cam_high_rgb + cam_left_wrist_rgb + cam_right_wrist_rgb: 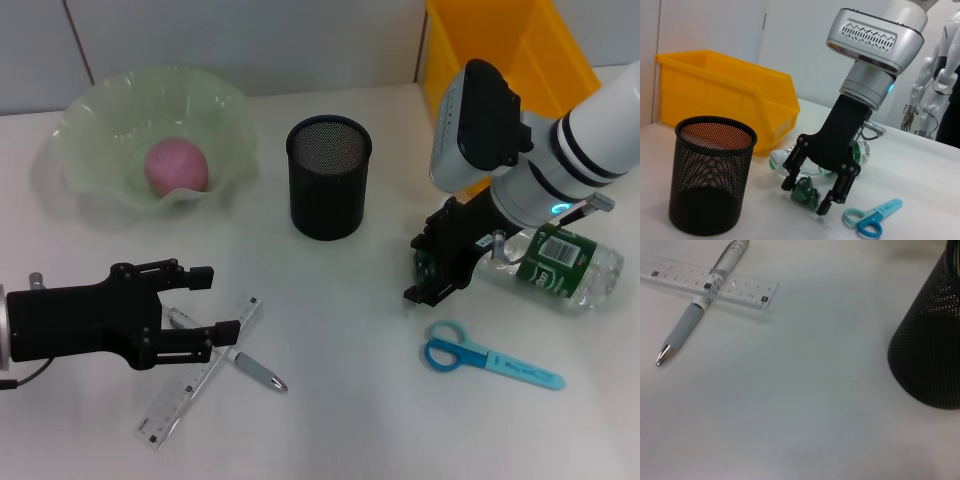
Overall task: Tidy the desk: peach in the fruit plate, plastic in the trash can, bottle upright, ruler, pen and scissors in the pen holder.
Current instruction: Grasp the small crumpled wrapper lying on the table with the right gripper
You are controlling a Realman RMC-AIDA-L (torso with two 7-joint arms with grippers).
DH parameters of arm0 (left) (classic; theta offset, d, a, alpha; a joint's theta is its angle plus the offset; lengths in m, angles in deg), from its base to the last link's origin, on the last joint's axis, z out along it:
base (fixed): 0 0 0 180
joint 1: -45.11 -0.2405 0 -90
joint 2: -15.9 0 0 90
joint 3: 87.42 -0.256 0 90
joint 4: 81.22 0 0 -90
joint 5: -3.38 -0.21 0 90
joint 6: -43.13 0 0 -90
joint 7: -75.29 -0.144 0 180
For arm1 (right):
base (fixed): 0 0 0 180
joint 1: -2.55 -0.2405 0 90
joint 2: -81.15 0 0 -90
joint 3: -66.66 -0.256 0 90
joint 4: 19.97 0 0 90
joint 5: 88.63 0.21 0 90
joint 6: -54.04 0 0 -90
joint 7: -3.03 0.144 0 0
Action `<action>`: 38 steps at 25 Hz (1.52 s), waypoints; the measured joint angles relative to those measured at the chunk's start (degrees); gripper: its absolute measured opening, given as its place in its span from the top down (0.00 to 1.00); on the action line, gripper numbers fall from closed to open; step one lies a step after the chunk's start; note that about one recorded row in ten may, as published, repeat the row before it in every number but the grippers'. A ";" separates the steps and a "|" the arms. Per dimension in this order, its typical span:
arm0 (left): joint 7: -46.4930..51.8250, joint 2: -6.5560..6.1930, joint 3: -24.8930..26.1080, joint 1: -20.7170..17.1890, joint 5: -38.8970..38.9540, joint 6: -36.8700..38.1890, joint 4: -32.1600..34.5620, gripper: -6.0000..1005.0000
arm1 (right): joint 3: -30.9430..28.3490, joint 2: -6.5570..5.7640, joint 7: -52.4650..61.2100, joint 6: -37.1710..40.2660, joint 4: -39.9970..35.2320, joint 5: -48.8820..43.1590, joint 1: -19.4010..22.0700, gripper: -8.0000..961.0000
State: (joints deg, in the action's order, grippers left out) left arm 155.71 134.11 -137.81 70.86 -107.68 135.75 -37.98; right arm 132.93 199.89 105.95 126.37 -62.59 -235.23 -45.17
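Note:
The pink peach [177,166] lies in the pale green fruit plate [100,110] at the back left. My right gripper [432,268] points down beside the lying bottle [565,265]. In the left wrist view the right gripper [805,197] is open around a green crumpled plastic [805,192] low over the desk. The blue scissors [490,360] lie in front of it. My left gripper [213,305] is open at the front left, its fingers over one end of the grey pen [250,366], which crosses the clear ruler [198,385]. The black mesh pen holder [329,178] stands in the middle.
The yellow trash can [520,50] stands at the back right behind the right arm, against the wall. The pen holder [710,175] looks empty from above. A white humanoid figure [935,75] stands beyond the desk's right edge.

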 joint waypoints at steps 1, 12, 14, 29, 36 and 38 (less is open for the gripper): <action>0.00 0.00 0.00 0.00 0.00 0.00 0.00 0.19 | 0.00 0.00 0.00 0.00 0.00 0.00 0.00 0.26; 0.00 0.00 0.08 0.08 -0.04 0.02 0.00 0.19 | 0.00 0.00 0.46 0.01 -0.24 0.00 -0.09 0.46; 0.00 0.00 0.12 0.13 -0.04 0.02 0.04 0.19 | 0.00 0.00 0.48 0.07 -0.40 0.09 -0.09 0.57; 0.00 -0.09 0.18 0.53 -0.03 -0.06 0.18 0.19 | -0.45 0.09 0.68 0.02 -1.08 0.15 -0.13 0.75; 0.00 -0.09 0.20 0.53 -0.03 -0.11 0.22 0.19 | -0.28 0.09 1.66 0.32 -2.16 0.05 -0.22 0.74; 0.00 -0.09 0.21 0.53 -0.03 -0.09 0.26 0.19 | -0.13 0.09 2.04 0.65 -2.86 0.00 -0.12 0.74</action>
State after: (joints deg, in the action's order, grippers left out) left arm 155.71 134.02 -137.60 71.39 -107.71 135.67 -37.72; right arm 132.80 199.98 107.99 127.02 -65.45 -235.24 -45.29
